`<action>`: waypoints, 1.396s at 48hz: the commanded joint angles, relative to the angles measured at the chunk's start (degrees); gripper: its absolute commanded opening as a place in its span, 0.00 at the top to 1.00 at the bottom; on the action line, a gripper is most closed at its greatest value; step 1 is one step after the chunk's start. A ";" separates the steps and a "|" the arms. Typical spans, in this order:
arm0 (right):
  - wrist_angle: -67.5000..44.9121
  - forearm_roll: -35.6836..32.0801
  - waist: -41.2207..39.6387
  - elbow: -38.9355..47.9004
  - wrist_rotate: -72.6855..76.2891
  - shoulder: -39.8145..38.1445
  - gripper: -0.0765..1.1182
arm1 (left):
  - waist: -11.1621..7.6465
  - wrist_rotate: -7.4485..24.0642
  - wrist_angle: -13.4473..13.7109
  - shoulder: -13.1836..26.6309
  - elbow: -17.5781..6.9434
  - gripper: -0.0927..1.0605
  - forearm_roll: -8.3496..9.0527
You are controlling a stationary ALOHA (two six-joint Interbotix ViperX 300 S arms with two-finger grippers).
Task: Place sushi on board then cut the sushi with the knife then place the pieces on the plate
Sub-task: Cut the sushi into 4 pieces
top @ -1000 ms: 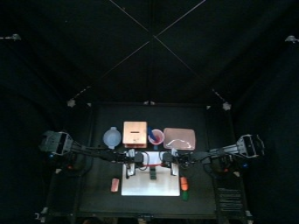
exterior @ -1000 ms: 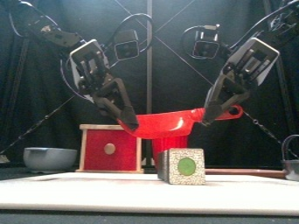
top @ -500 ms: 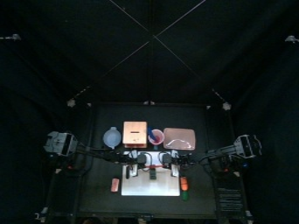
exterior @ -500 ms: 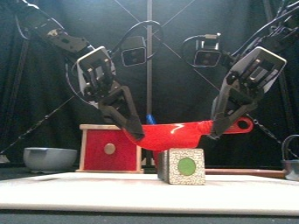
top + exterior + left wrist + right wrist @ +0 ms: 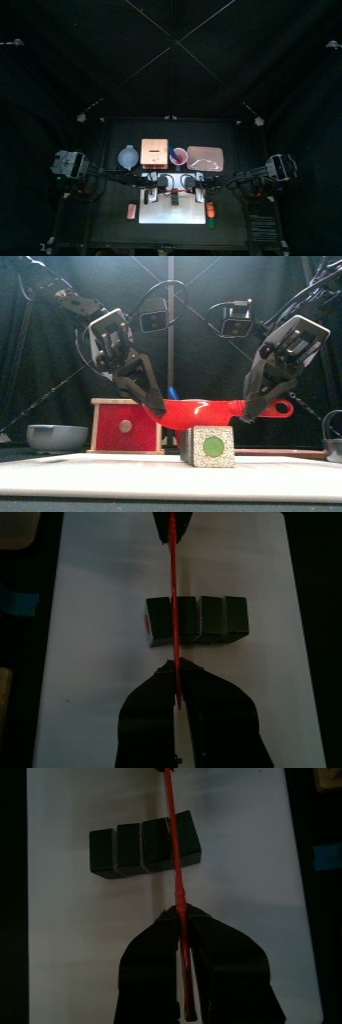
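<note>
Front view, items left to right.

1. Blue-grey bowl: on the table at far left, not in use.
2. Wooden box: red drawer front, behind the board.
3. Left gripper: jaws clamped on one end of the red knife.
4. Sushi roll: stands on the white cutting board, directly under the knife, which is held level and seems just clear of it. Only one end face shows here.
5. Right gripper: jaws closed on the knife's handle end.

Handling, judged: the roll is light, rigid toy blocks that come apart at their seams. It should be pressed straight down at a seam, since it may slide on the smooth board. Each freed piece is best gripped across its flat sides.

Views compared: the left wrist view shows the roll as a row of blocks, with the blade over the seam beside one end block. Only the top view shows the whole pink tray, behind the board.
</note>
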 commanded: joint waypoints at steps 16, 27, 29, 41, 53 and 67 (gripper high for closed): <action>-0.18 0.53 -0.26 -0.97 0.09 1.32 0.61 | 0.00 0.00 -0.26 0.44 -1.41 0.60 -0.18; -0.09 0.53 -0.26 -0.97 0.09 2.55 0.61 | 0.79 -0.09 -0.26 1.93 -1.14 0.60 -0.18; -0.09 0.62 -0.35 -0.97 0.09 2.99 0.61 | 0.88 -0.09 -0.18 2.29 -1.14 0.60 -0.18; -0.09 0.53 -0.88 -0.88 0.09 4.39 0.61 | 1.05 0.09 -0.18 4.13 -1.32 0.60 -0.09; 1.05 0.00 -3.69 -0.97 -0.09 4.39 0.61 | 2.29 0.26 -0.18 4.48 -1.23 0.60 0.09; 1.93 -1.05 -5.89 -1.32 0.09 3.87 0.61 | 4.75 0.26 -0.09 3.96 -1.41 0.60 2.72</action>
